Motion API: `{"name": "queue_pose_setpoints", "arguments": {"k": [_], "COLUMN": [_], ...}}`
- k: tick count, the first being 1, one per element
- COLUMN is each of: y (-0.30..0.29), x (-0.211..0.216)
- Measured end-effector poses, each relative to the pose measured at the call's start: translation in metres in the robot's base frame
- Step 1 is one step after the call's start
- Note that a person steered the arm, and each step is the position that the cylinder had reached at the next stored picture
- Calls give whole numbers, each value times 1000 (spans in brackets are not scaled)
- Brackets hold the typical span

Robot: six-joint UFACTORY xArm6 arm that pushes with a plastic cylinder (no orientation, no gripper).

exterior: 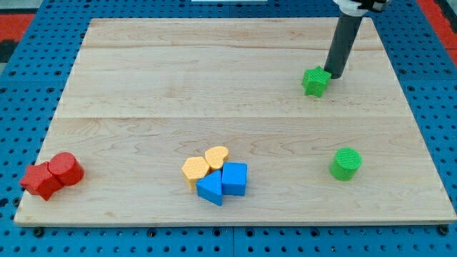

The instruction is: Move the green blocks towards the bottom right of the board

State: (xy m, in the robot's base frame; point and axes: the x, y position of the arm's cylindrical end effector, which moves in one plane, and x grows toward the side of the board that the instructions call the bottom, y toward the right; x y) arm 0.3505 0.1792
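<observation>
A green star-shaped block (315,81) lies at the board's upper right. My tip (335,75) stands right against its right side, touching or nearly so. A green cylinder (345,163) lies lower on the right, well below the star block and apart from my tip. The dark rod rises from the tip towards the view's top edge.
A red star-shaped block (41,180) and a red cylinder (66,168) sit together at the bottom left. A yellow hexagon (195,169), a yellow heart-like block (216,156), a blue triangle (210,188) and a blue cube cluster at bottom centre. The wooden board (214,86) lies on a blue pegboard.
</observation>
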Motion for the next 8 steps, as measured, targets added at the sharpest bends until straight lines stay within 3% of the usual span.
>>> {"name": "queue_pose_setpoints", "arguments": {"k": [2,4,6,8], "y": [23,-43,-6,-28], "x": [-18,-2,107,51]}}
